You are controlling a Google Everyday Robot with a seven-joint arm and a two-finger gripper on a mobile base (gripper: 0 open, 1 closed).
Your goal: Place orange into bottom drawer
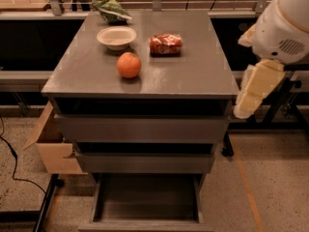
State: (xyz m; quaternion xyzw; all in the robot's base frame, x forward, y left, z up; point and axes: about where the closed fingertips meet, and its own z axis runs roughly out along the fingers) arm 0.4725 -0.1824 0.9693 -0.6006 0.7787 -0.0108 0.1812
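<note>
The round, smooth orange fruit (129, 65) sits on the grey metal worktop (193, 71) near frame centre, with nothing holding it. The grey bottom drawer (147, 197) is pulled open at lower centre, ready to receive it. The cream gripper (252, 92) hangs at the right edge, beside the worktop; it is spread wide open.

Orange (129, 65) on cabinet top (193, 66) — bottom drawer (145, 197) below — hand (247, 103) right.
</note>
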